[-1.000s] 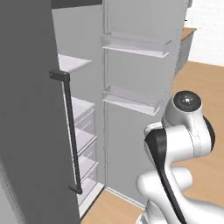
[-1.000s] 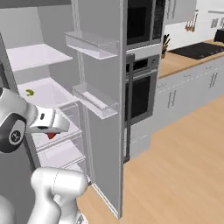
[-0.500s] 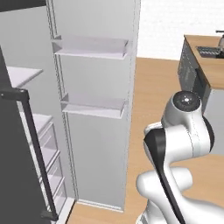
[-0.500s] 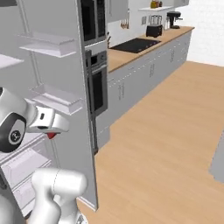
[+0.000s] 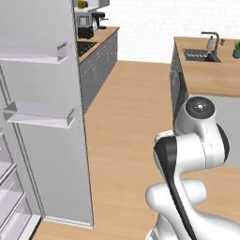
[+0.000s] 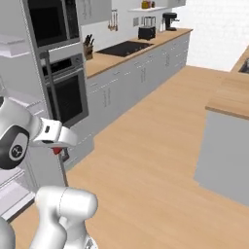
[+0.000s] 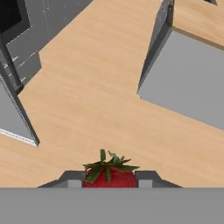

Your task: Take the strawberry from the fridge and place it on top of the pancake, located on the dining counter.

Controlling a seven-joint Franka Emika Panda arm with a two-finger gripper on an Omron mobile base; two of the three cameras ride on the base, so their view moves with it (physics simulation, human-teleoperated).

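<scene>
Red strawberry [image 7: 109,175] clamped in gripper [image 7: 109,178] jaws; fridge [image 5: 49,117] door open beside, wood floor [image 7: 96,100] below.

The left base view is taken from behind the arm on its left, facing forward and down past the open fridge [image 5: 47,117] door, which stands close at the left, to the wooden floor [image 5: 126,108]. The right base view is taken from behind on the right, facing the wall oven [image 6: 58,73] and the cabinet run [image 6: 141,58]. The 2 share the floor and the cabinet run. The hand view is held well above the floor, looking down between grey counter sides [image 7: 183,83].
</scene>
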